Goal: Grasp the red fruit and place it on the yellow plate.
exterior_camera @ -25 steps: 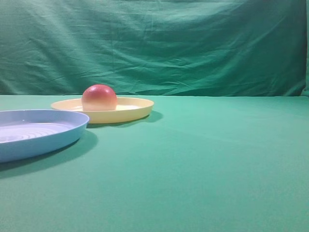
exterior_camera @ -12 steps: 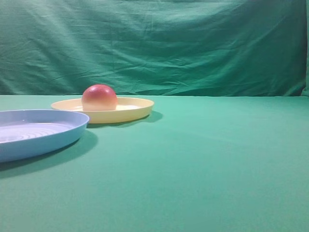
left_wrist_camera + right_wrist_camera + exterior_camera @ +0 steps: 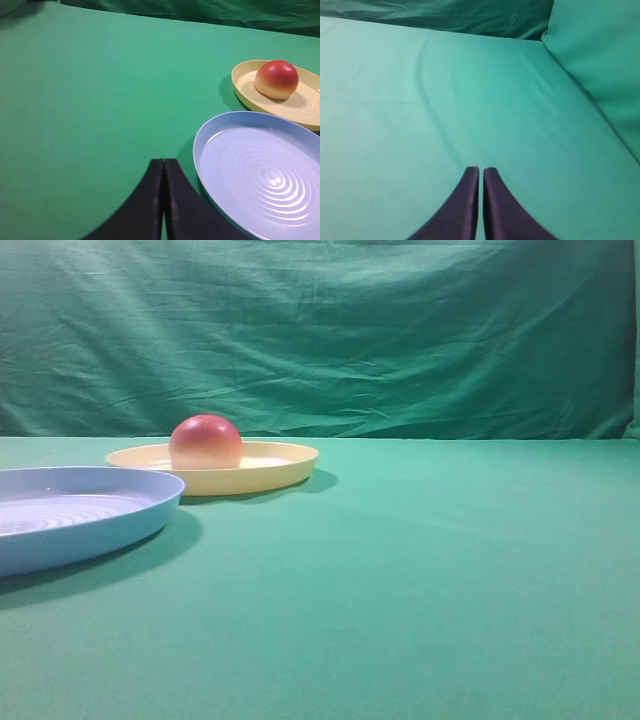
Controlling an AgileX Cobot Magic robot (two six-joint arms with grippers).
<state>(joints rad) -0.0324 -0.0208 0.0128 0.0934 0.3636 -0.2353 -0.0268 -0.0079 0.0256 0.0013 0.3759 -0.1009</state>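
Note:
The red fruit [image 3: 206, 442] [image 3: 276, 79] rests dome-up on the yellow plate [image 3: 270, 468] [image 3: 305, 102], toward the plate's left side in the exterior view. Neither gripper shows in that view. In the left wrist view my left gripper [image 3: 163, 162] is shut on nothing, low over the green cloth beside the light-blue plate and well short of the fruit. My right gripper [image 3: 480, 171] is shut too, its fingers nearly touching with nothing between them, over bare green cloth far from both plates.
A light-blue plate with concentric ridges [image 3: 150, 510] [image 3: 215, 131] lies in front of the yellow plate, at the left. Green cloth covers the table and hangs as a backdrop [image 3: 400, 330]. A fold of cloth rises at the right in the right wrist view.

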